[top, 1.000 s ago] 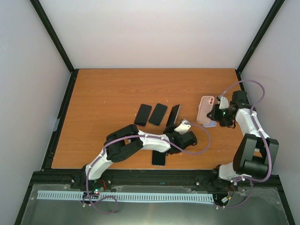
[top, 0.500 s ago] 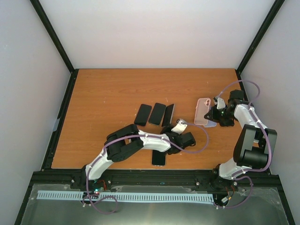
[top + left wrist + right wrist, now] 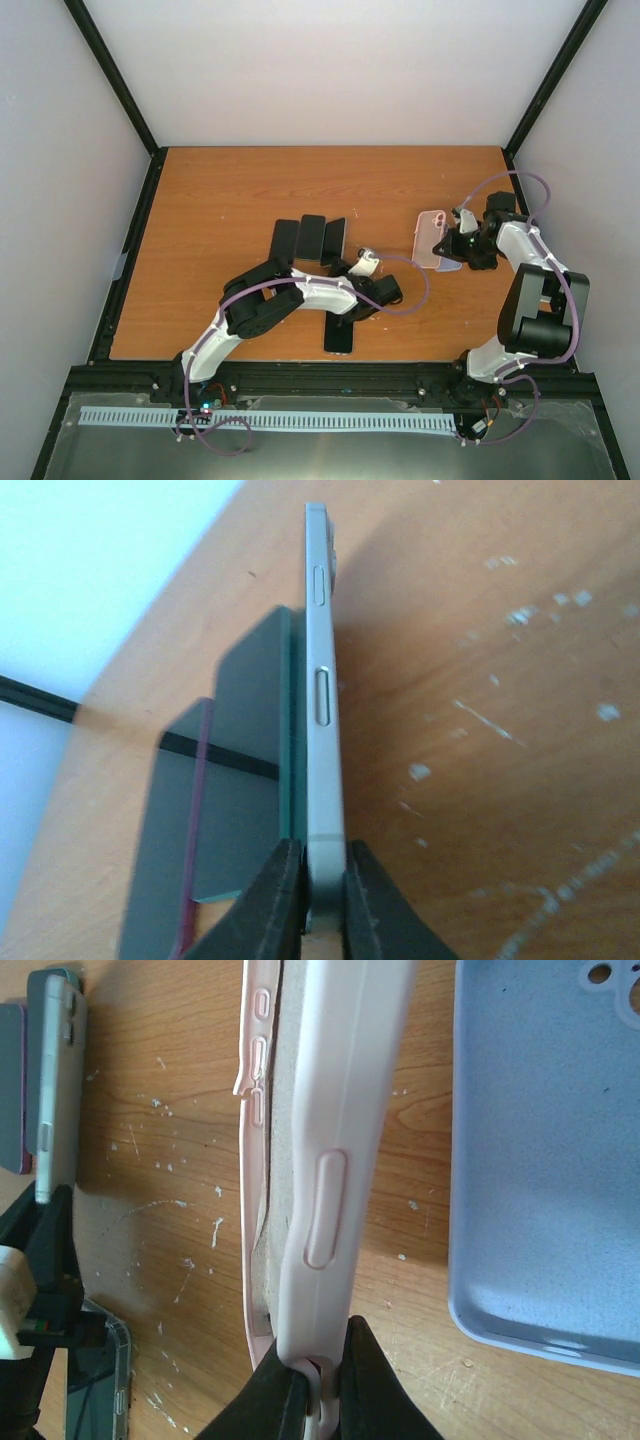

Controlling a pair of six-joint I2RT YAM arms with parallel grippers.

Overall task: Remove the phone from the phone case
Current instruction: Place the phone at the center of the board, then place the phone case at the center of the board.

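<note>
Pink silicone first: the pink case [image 3: 335,1140] stands on edge in your right claw [image 3: 318,1365]. Its fingers are pinched together on the bottom rim, and from what shows of the lining the case looks empty. The phone [image 3: 322,730] is out of it and over at your left claw [image 3: 320,858], which is clamped on one short end. The phone stands on its long edge above the table [image 3: 220,190], just beside a row of dark phones [image 3: 311,237] lying flat. You cannot tell from these views whether its lower edge touches the wood.

The separating looks done to me, so the risk is in the set-down. If you open the left fingers while the phone is upright on that thin edge, it will likely topple, and the flat phones sit right where it could land. You also hold it only at the end, by smooth sides. A quick roll of the wrist could let it pivot or slide out.

On the right, the case is soft and held by a small bite of rim. It could bend, peel free and drop onto the blue case [image 3: 540,1160] lying close beside it.
</note>
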